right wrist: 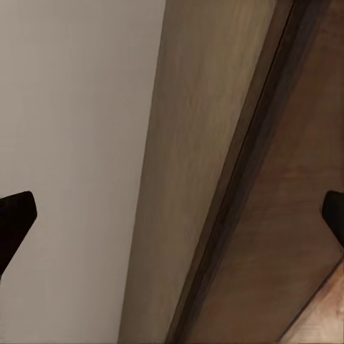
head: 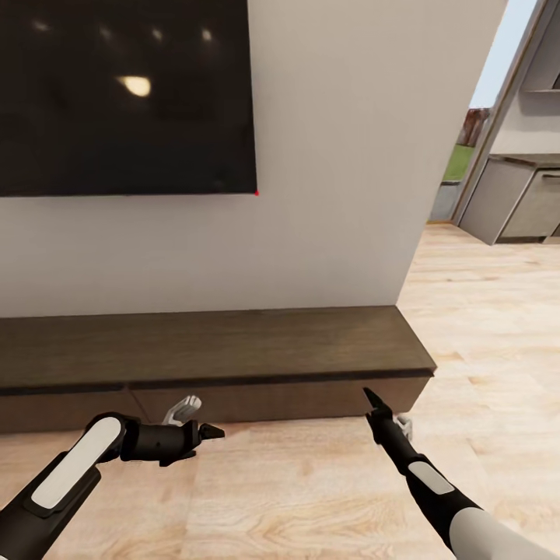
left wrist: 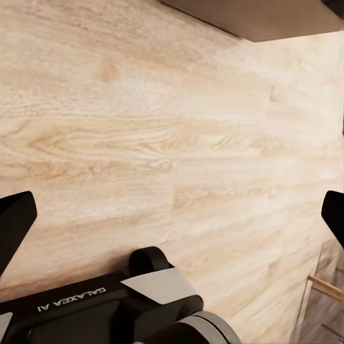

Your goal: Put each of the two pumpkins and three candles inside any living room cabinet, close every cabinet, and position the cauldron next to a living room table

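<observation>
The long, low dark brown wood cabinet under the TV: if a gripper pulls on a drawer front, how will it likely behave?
The dark brown wood cabinet probably stays put: long, low, flat on the floor. Its drawer front shows no handle, so fingers may slip. Both fronts look shut, so only the thin seam offers purchase.

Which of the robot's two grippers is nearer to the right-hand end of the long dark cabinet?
Right. The right gripper sits just before the cabinet front, close to its right end. The left gripper hangs over the floor farther left, below the drawer fronts.
</observation>
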Available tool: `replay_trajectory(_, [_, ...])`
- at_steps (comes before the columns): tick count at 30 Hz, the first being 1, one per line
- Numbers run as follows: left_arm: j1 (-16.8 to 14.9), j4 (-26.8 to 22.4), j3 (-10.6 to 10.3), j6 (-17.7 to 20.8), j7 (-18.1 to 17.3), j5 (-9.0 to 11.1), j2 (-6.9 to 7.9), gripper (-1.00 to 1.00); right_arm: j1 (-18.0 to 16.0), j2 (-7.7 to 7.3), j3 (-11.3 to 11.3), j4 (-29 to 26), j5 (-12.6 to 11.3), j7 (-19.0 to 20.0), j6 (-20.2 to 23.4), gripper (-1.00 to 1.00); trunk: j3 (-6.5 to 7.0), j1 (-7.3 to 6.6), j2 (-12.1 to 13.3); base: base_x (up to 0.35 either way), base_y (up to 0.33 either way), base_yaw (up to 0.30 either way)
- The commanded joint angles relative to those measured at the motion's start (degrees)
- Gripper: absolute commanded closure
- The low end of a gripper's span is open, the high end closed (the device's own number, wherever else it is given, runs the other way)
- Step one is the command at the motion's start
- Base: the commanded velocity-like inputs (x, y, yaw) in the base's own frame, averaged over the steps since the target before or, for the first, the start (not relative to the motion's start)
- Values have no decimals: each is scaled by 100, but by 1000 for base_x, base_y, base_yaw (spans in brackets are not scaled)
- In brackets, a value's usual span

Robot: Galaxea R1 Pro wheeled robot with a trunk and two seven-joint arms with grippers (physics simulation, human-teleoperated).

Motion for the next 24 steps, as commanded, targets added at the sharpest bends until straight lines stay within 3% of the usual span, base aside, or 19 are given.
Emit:
replay_trajectory(1, [-5,-5,-11,-1,57,62,4,-100,-4,-6,23,6,-80,21,34,-100,-5,1,-2,132,0,0])
replay_trajectory(10, [-4,-60,-5,-2,57,82,-49,-100,-4,-19,14,9,-131,26,38,-100,-5,1,-2,20,0,0])
replay_trajectory(24, [-2,-58,-13,-8,57,83,-59,-100,-4,-17,20,-60,-108,30,-21,-100,-256,309,-564,0,0,0])
